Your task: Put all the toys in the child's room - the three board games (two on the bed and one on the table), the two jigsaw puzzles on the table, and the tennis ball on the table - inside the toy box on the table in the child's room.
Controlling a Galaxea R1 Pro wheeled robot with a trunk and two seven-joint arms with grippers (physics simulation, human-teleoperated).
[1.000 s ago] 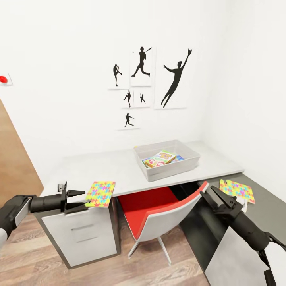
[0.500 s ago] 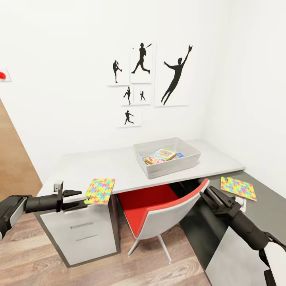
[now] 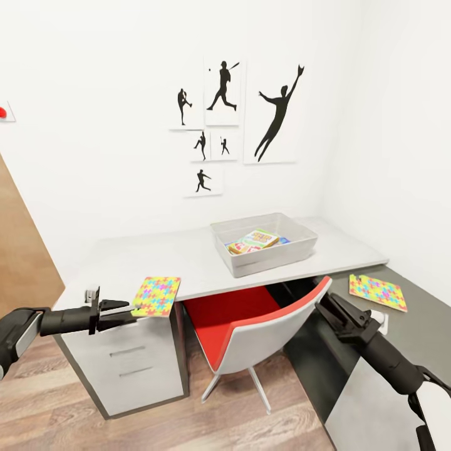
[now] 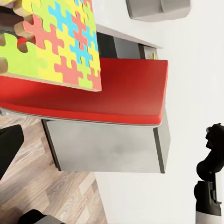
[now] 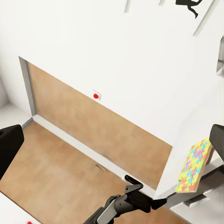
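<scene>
Two jigsaw puzzles are out in the open: one point(image 3: 156, 296) lies flat on the front left corner of the table, just beyond the left gripper point(image 3: 119, 310), which is open and empty; the other point(image 3: 378, 292) lies on the lower dark side desk point(image 3: 426, 326), just beyond the right gripper point(image 3: 327, 305), whose fingers look spread and hold nothing. The toy box point(image 3: 264, 243) sits further back on the table with board games point(image 3: 255, 240) already lying inside. A thin, stiff square like the one on the table looks light but awkward, and gripped at one edge it could swing or slip, so I'd carry it level and slow. The one on the side desk lies flat, so I'd take it where an edge overhangs the desk's edge, if any does.
</scene>
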